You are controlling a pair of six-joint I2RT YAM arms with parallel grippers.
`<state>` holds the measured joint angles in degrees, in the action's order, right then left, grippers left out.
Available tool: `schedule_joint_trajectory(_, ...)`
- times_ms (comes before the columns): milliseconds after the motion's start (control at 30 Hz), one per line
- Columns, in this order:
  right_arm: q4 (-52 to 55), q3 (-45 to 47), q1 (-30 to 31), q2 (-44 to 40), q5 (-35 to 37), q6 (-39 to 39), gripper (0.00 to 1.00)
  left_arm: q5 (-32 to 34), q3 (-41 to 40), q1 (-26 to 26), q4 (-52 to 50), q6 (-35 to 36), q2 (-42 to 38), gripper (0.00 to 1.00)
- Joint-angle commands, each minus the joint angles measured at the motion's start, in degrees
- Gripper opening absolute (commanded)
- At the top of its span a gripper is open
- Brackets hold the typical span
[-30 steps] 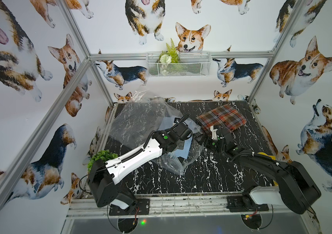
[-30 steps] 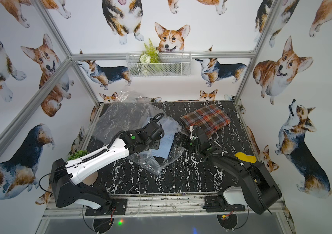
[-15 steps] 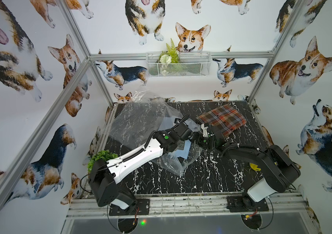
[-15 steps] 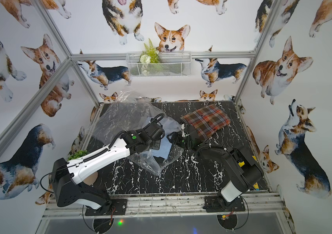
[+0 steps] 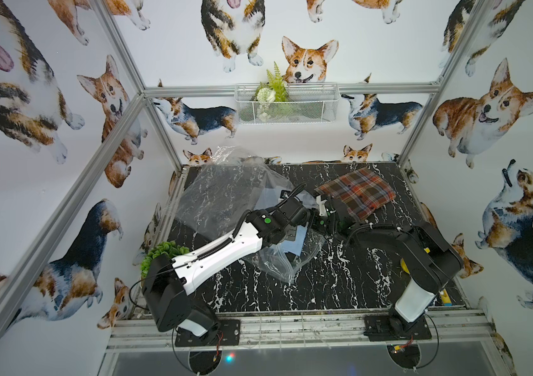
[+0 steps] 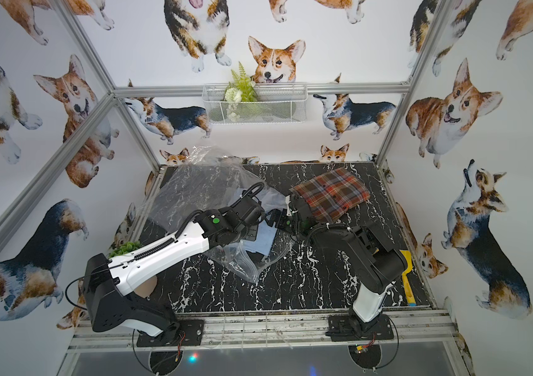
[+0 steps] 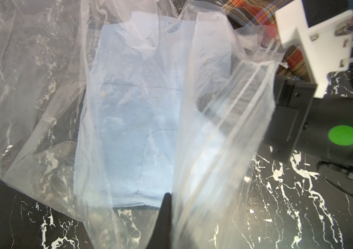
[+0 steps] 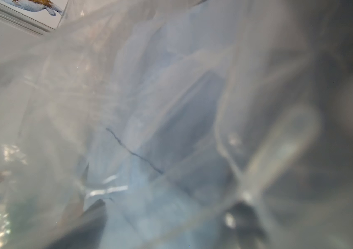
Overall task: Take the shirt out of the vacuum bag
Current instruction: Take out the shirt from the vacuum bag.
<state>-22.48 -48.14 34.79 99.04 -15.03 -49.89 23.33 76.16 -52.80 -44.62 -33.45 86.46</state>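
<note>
A: What does the left hand (image 7: 165, 217) hold?
B: Its fingers are pressed together on a lifted edge of the vacuum bag (image 7: 218, 133). The light blue shirt (image 7: 132, 120) lies folded inside the bag, just ahead of that hand.
A: And the right hand (image 6: 276, 222)?
B: Fingers spread apart, gripping nothing, at the bag's mouth facing the left hand. A plaid shirt (image 5: 356, 192) lies just behind it on the tabletop (image 5: 323, 286).
</note>
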Motion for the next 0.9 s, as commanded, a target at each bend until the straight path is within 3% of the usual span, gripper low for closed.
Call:
schedule_joint_trajectory(0, -2.40, -1.14, 0.02, 0.69, 0.32, -0.50, 0.94, 0.54, -0.20, 0.08, -1.00, -0.85, -0.50, 0.00)
schedule_joint_trajectory(867, -2.04, -2.33, 2.07, -2.55, -1.94, -2.37, 0.93, 0.05, -0.41, 0.06, -0.38, -1.18, 0.55, 0.00)
